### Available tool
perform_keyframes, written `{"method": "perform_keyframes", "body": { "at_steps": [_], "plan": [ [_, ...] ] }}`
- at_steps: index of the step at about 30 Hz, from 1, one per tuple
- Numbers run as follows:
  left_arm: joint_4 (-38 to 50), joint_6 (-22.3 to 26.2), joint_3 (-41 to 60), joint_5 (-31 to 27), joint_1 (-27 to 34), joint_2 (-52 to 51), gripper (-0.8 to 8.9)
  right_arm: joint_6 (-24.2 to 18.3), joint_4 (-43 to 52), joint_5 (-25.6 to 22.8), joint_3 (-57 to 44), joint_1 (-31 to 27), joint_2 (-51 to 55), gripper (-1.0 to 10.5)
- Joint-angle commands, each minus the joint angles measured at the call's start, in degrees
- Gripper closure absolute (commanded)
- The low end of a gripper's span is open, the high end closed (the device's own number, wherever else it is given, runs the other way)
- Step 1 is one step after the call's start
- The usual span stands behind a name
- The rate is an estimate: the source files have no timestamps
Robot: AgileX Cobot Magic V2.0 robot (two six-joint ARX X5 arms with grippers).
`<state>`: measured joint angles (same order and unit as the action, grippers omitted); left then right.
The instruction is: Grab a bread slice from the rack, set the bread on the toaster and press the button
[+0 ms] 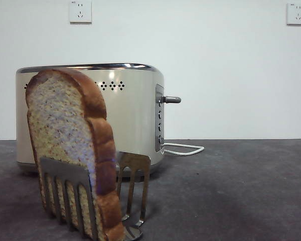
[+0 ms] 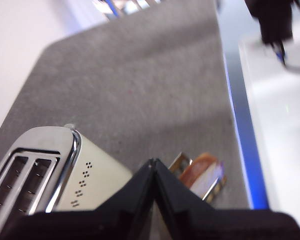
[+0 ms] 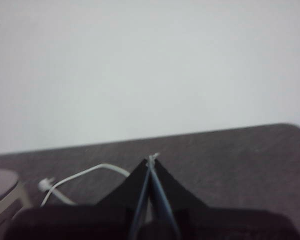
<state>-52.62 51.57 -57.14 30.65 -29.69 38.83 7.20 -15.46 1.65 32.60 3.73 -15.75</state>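
Note:
A thick slice of bread with a brown crust stands upright in the steel rack, close to the front camera. Behind it sits the cream toaster, its grey lever button sticking out of the end panel. From the left wrist view I look down on the toaster with its two slots, and on the bread in the rack. My left gripper is shut and empty, high above them. My right gripper is shut and empty, off beside the toaster's cord.
The white cord loops on the grey mat to the right of the toaster; its plug shows in the right wrist view. Two wall sockets sit on the white wall. The mat's edge borders a white surface.

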Motion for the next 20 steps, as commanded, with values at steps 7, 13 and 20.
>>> {"method": "perform_keyframes", "body": {
  "at_steps": [7,13,20],
  "plan": [
    [-10.88,23.41,-13.42,-20.24,-13.70,15.39,8.17,-0.44,0.39,4.90,2.38,-0.02,-5.57,9.5],
    [-11.45,26.21,-18.69,-23.19,-19.80,24.72,8.04,-0.44,0.37,6.12,2.56,0.00,-6.58,9.5],
    [-12.61,26.01,-19.47,-23.67,-22.51,30.47,3.28,-2.14,0.37,6.47,2.56,0.00,-6.58,9.5]
  ]
}}
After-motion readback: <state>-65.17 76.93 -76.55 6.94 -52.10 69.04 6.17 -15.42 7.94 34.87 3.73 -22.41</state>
